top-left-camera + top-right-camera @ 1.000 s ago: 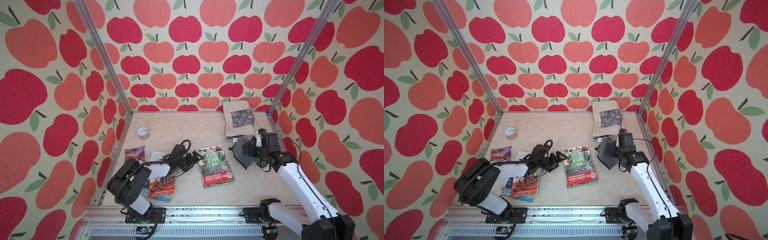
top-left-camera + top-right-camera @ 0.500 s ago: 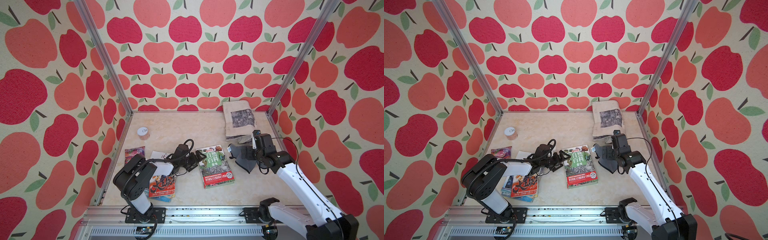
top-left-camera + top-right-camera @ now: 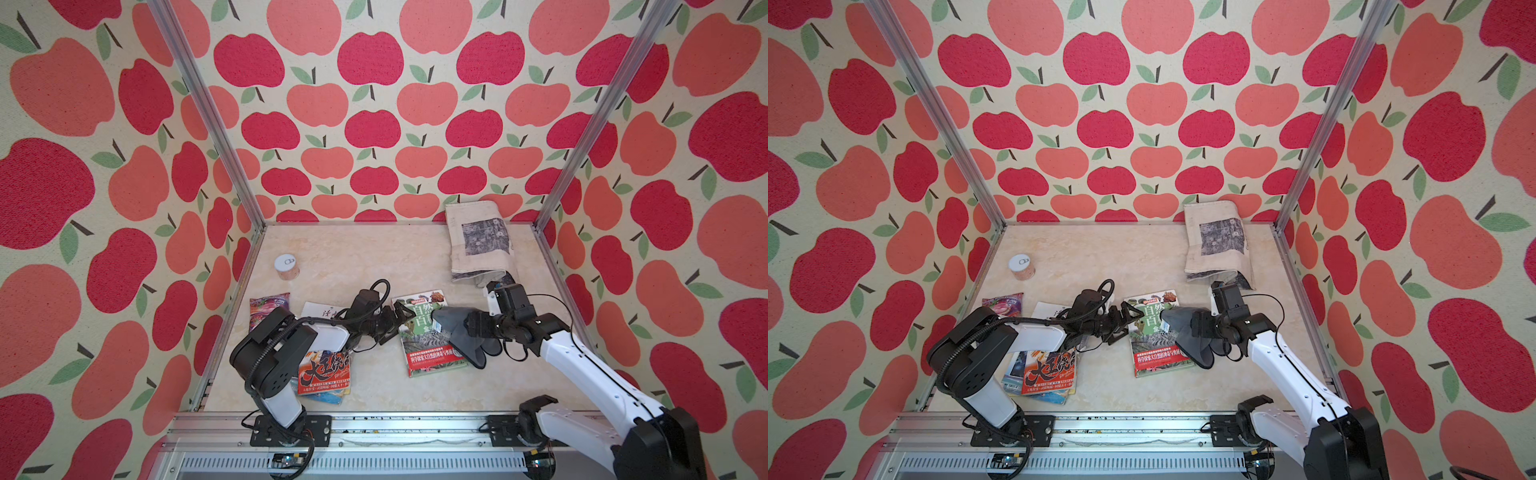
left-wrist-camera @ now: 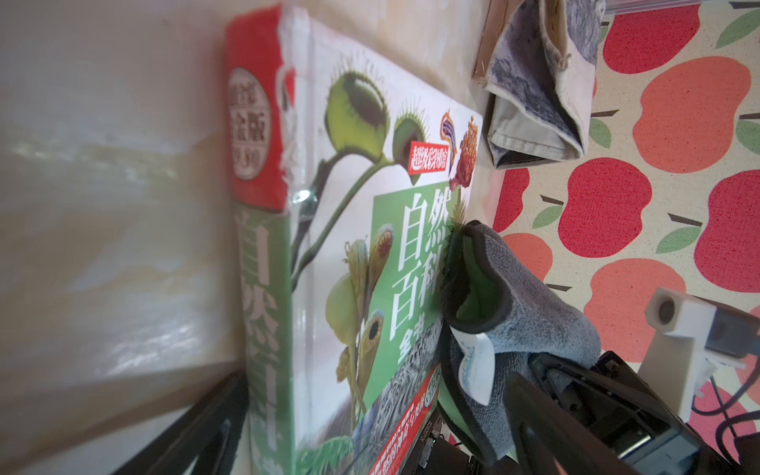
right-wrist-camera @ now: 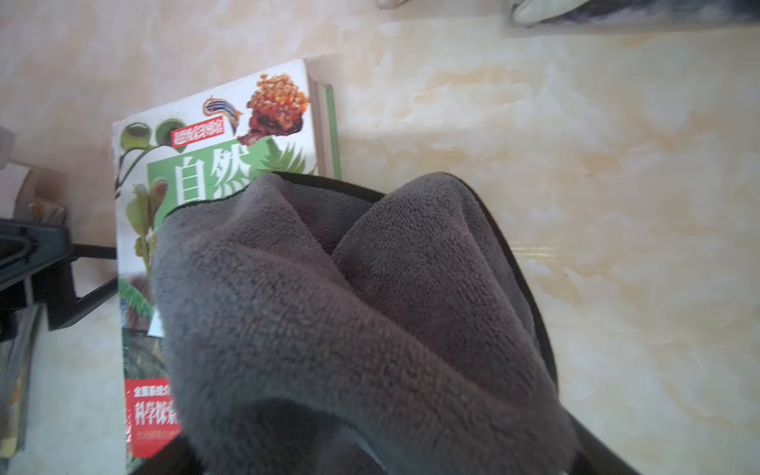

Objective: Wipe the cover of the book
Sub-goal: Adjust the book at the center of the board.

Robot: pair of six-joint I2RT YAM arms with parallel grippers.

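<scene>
Book [image 3: 417, 338] with the green nature cover lies flat and face up on the front half of the bench [image 3: 365, 266], a little toward its right edge. My right arm comes in from the front right corner, its white forearm slanting inward. The wrist is turned so the right gripper [image 3: 471, 326] points across toward the left edge. Its jaws are spread wide and carry the grey cloth [image 3: 455, 332], which drapes over the right part of the cover and overhangs that edge of the book. My left arm is folded at its base on the front edge, with the forearm low above the stack of magazines [image 3: 326, 372]. My left gripper [image 3: 399, 324] sits at the book's spine with its jaws spread wide. Whether a finger touches the spine I cannot tell.
</scene>
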